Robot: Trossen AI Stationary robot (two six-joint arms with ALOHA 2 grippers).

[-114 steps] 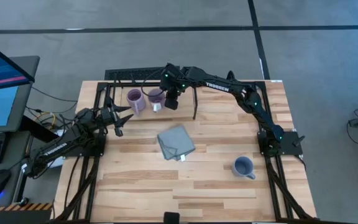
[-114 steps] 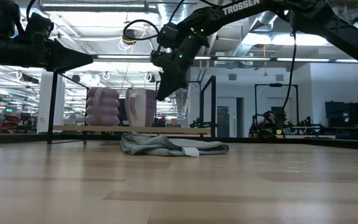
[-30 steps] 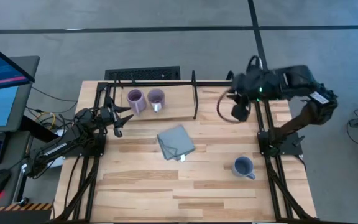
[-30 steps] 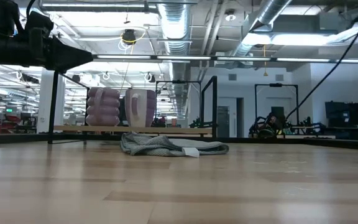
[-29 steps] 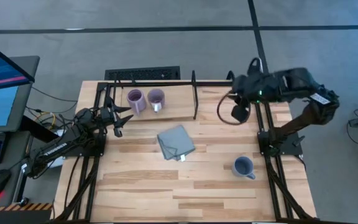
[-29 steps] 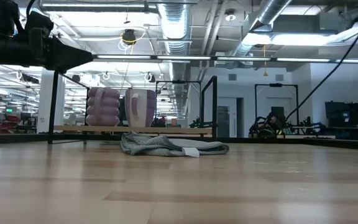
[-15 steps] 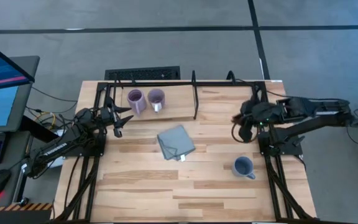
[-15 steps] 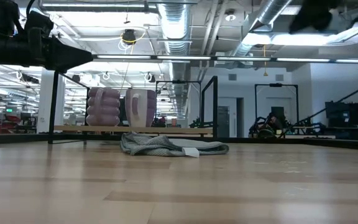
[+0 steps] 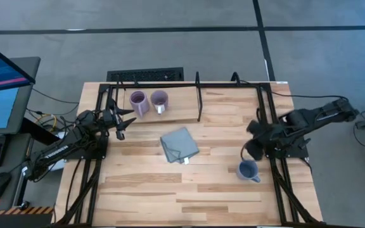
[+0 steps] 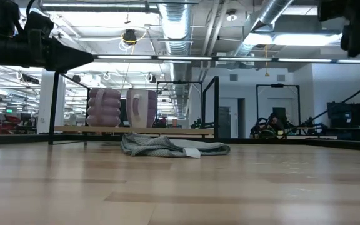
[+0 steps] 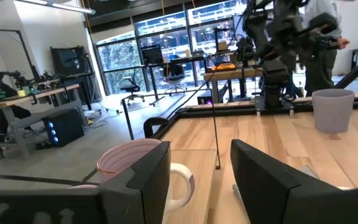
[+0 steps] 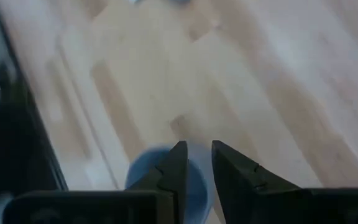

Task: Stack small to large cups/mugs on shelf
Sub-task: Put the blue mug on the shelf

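A light purple mug [image 9: 137, 102] and a darker purple mug [image 9: 160, 99] with a white handle stand side by side on the wood shelf [image 9: 179, 107], left of its black end rod. They also show in the low view [image 10: 104, 106] [image 10: 142, 107]. A blue-grey mug [image 9: 248, 170] stands upright on the tabletop at the near right. My right gripper [image 9: 253, 151] hovers just above and beyond it, fingers pointing down with a narrow gap [image 12: 197, 148] and touching nothing; the mug [image 12: 143, 180] lies under them. My left gripper [image 9: 121, 126] waits open at the shelf's left end [image 11: 197, 152].
A crumpled grey-blue cloth [image 9: 179, 144] lies mid-table in front of the shelf. Black frame rods run along the table's left and right sides [image 9: 270, 136]. The tabletop just right of the shelf's end rod is bare. A monitor [image 9: 2, 82] stands off the table's left.
My right gripper has swung from beside the right-hand mug on the shelf toward the table's near edge and come to just above the blue-grey mug, the arm folding back toward its base. The mugs, the cloth and my left arm have stayed where they were.
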